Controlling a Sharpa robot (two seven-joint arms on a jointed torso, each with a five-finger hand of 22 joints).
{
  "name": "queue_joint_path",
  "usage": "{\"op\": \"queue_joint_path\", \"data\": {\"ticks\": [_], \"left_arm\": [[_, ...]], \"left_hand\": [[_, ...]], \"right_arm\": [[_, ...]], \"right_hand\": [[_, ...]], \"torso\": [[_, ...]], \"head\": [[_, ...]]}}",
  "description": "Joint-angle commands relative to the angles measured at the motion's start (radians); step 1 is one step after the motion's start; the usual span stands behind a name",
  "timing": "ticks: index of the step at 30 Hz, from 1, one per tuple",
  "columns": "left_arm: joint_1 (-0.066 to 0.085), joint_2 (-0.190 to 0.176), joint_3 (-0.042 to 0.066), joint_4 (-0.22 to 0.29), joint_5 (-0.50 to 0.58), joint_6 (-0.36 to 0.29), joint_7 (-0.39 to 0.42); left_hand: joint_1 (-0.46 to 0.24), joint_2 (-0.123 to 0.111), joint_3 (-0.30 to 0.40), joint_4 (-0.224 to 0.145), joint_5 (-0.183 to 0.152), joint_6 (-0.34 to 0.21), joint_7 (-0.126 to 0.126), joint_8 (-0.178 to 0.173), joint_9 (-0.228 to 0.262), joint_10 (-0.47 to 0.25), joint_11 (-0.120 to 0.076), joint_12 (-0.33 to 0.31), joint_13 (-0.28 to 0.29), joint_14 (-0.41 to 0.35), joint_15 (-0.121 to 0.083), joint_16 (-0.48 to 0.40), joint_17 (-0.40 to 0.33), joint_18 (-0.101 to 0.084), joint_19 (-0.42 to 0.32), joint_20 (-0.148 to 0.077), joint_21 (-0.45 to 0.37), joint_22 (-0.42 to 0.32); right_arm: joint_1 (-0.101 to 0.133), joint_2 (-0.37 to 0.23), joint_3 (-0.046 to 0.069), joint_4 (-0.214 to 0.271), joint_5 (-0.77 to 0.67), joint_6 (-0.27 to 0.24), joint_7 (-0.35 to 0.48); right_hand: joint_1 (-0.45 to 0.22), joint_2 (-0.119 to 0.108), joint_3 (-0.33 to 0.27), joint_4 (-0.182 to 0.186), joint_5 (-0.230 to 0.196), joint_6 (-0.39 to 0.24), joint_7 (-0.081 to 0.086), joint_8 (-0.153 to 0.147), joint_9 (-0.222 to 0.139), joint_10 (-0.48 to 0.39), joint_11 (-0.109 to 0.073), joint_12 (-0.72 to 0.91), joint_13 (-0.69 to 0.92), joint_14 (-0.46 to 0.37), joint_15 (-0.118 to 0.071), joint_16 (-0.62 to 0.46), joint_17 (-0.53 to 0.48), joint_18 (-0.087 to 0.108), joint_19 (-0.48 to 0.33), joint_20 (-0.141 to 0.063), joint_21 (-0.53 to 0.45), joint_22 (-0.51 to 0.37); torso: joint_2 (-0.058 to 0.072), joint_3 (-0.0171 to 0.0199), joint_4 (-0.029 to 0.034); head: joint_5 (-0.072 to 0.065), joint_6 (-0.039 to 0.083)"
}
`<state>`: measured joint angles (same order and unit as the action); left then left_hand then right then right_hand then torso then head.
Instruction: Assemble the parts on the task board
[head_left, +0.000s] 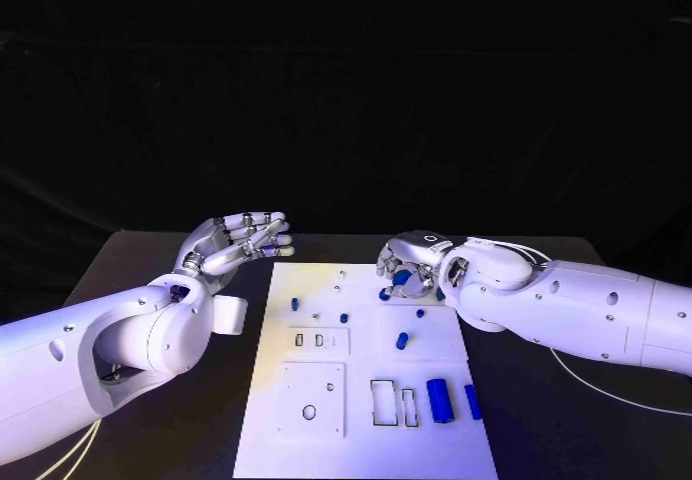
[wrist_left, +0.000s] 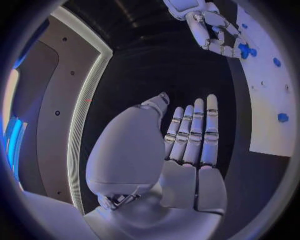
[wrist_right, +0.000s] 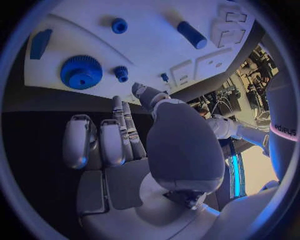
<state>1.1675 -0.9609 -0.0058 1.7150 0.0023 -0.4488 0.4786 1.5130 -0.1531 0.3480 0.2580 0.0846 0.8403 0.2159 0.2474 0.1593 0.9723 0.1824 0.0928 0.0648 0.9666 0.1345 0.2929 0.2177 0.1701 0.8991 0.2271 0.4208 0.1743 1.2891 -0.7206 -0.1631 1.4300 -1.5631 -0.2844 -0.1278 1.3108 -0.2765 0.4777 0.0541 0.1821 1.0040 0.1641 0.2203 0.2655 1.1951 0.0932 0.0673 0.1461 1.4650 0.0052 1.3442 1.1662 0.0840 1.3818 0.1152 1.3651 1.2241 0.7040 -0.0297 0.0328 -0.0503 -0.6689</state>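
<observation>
parts lie nearest the robot on the task board (head_left: 310, 440): a thick blue cylinder (head_left: 440, 400) and a slimmer blue bar (head_left: 473, 401) sit side by side just beside two rectangular cutouts (head_left: 392, 402), probably laid there so each can be dropped into its slot. further up the board a short blue peg (head_left: 402, 340) lies loose, and smaller silver pegs (head_left: 294, 303) stand upright in holes near the left edge, which suggests those are already seated.

beyond them, at the far right part of the board, the right hand (head_left: 411, 268) hangs over a blue toothed gear (wrist_right: 81, 72). its fingers are curled downward around the spot, and the wrist view shows the palm empty with the gear well apart from it, so my reading is that it holds nothing and is lining up for a reach.

off the board's left edge, the left hand (head_left: 238, 243) is raised palm sideways, fingers straight and close together, gripping nothing; it seems parked out of the way.
</observation>
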Motion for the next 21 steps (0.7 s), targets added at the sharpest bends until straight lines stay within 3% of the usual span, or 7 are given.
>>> {"op": "queue_joint_path", "data": {"ticks": [1, 7, 14, 21], "left_arm": [[0.004, 0.0, 0.001, 0.004, 0.001, 0.02, 0.001], [0.007, -0.003, 0.002, 0.005, 0.005, 0.021, -0.001], [0.01, -0.009, 0.002, 0.008, 0.007, 0.022, -0.002], [0.013, -0.012, 0.002, 0.008, 0.007, 0.022, -0.004]], "left_hand": [[-0.004, -0.002, 0.0, 0.007, -0.005, -0.007, 0.017, -0.006, -0.001, -0.002, 0.003, -0.006, -0.001, -0.005, 0.003, -0.004, 0.001, 0.009, -0.001, 0.003, 0.003, 0.001], [-0.005, -0.003, 0.0, 0.007, -0.005, -0.008, 0.018, -0.007, -0.001, -0.003, 0.004, -0.008, -0.001, -0.007, 0.004, -0.006, 0.002, 0.009, -0.002, 0.004, 0.003, 0.001], [-0.006, -0.003, 0.0, 0.007, -0.005, -0.008, 0.018, -0.007, -0.002, -0.003, 0.004, -0.009, -0.001, -0.008, 0.004, -0.007, 0.002, 0.009, -0.002, 0.004, 0.003, 0.0], [-0.006, -0.003, 0.0, 0.007, -0.005, -0.008, 0.018, -0.007, -0.002, -0.003, 0.004, -0.009, -0.001, -0.008, 0.004, -0.007, 0.002, 0.009, -0.002, 0.004, 0.003, 0.0]], "right_arm": [[-0.001, 0.004, 0.0, -0.006, -0.036, 0.043, -0.024], [-0.003, 0.011, 0.0, -0.017, -0.041, 0.065, -0.032], [-0.007, 0.017, 0.0, -0.026, -0.045, 0.085, -0.038], [-0.01, 0.019, 0.0, -0.031, -0.045, 0.086, -0.038]], "right_hand": [[0.007, 0.0, 0.002, 0.006, 0.003, -0.007, -0.002, -0.004, 0.003, -0.006, 0.001, 0.002, 0.002, 0.041, 0.007, 0.01, 0.011, -0.017, 0.011, 0.001, 0.009, 0.013], [0.007, 0.001, 0.004, 0.007, 0.003, -0.004, -0.002, -0.004, 0.005, -0.006, 0.001, 0.002, 0.003, 0.043, 0.008, 0.023, 0.025, -0.02, 0.018, 0.002, 0.021, 0.031], [0.01, 0.004, 0.009, 0.007, 0.003, -0.002, -0.003, -0.003, 0.008, -0.004, 0.001, 0.003, 0.004, 0.044, 0.008, 0.031, 0.032, -0.022, 0.021, 0.002, 0.028, 0.042], [0.012, 0.008, 0.017, 0.009, 0.003, 0.005, -0.004, 0.001, 0.012, 0.002, -0.001, 0.005, 0.006, 0.044, 0.007, 0.038, 0.037, -0.023, 0.025, 0.003, 0.036, 0.054]], "torso": [[0.005, -0.0009, 0.0026], [0.01, -0.0012, 0.003], [0.019, -0.0024, 0.0073], [0.022, -0.0026, 0.0072]], "head": [[0.001, -0.003], [0.001, -0.009], [-0.003, -0.009], [-0.005, -0.009]]}}
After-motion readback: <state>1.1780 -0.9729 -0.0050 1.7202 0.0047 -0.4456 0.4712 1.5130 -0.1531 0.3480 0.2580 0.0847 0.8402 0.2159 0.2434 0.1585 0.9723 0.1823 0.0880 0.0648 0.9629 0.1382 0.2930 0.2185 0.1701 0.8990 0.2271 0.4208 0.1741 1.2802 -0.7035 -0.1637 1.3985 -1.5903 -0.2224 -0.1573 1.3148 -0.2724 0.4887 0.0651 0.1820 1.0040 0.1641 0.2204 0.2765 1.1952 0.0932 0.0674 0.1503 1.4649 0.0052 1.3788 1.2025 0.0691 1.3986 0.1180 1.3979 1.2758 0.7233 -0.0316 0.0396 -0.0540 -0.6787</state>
